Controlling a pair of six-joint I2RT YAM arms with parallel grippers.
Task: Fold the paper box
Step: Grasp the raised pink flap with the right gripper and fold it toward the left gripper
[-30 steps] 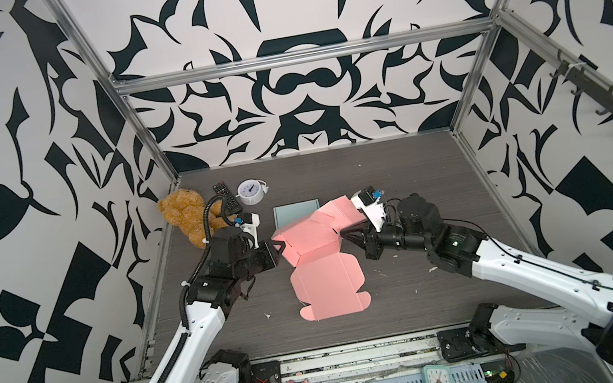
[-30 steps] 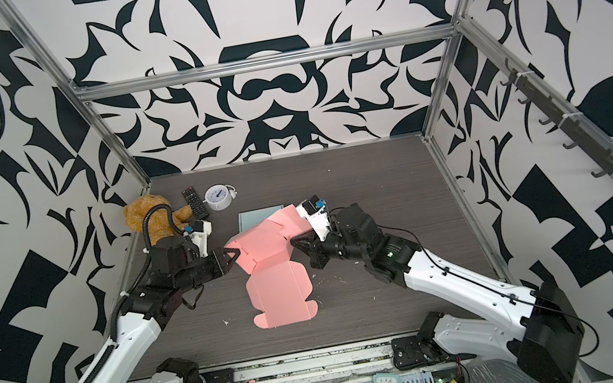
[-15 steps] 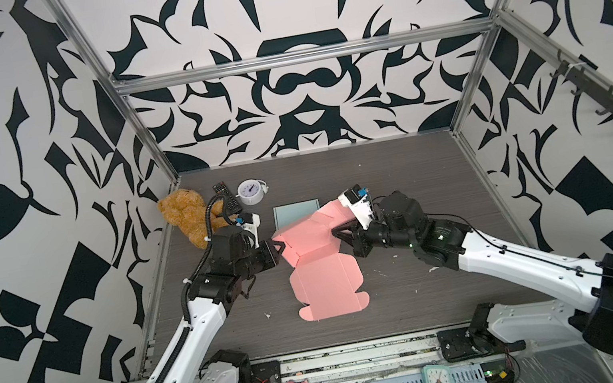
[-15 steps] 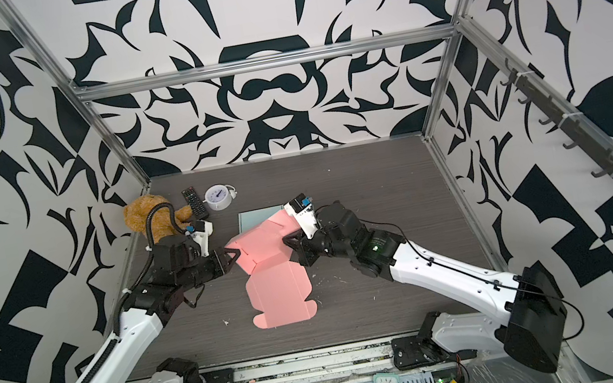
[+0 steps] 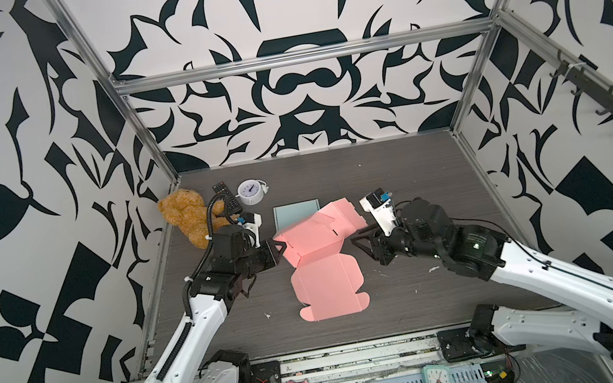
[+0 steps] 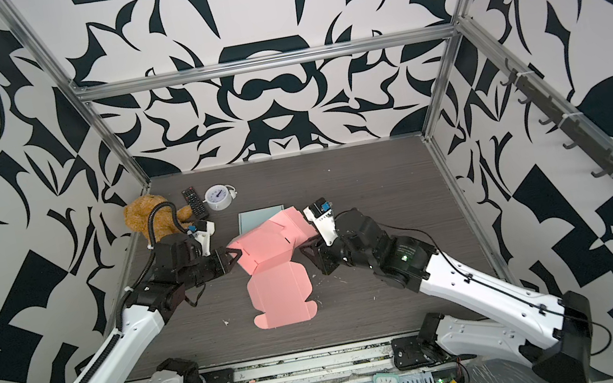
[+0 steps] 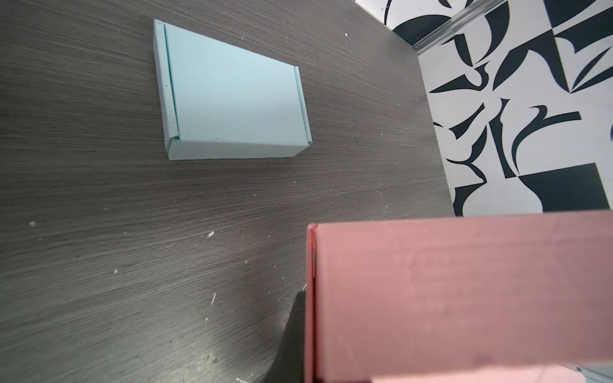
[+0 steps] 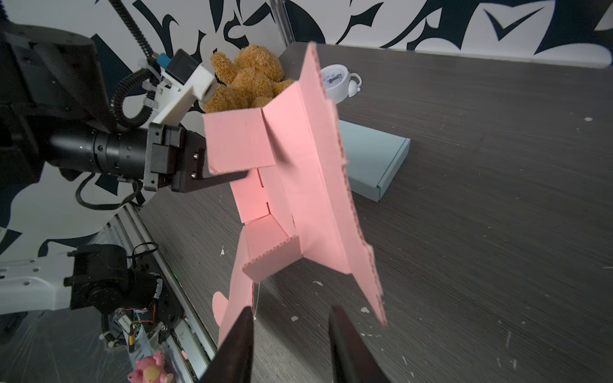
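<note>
Your pink box is over the middle of the table, and it is only half made. Its front panel, the one with the rounded tabs, hangs down from the rest of the box. The far part is lifted and bent into a loose shape, with one wide panel standing nearly upright in the right wrist view. The left gripper is closed on a side flap at the left edge of the box and holds this raised part up. The right gripper is just beside the right edge of the box, with its jaws apart and nothing between them.

I judge that you are about in the middle. The first creases are made and some walls stand, but no wall looks locked, the small inner flaps hang free, and the front panel is not yet brought over to close. Whether the far wall is tucked in I cannot tell, because the raised panel hides it.

Behind the pink box lies a blue box, already folded shut. In the far left corner are a teddy bear, a remote and a clock, well apart from the work
</note>
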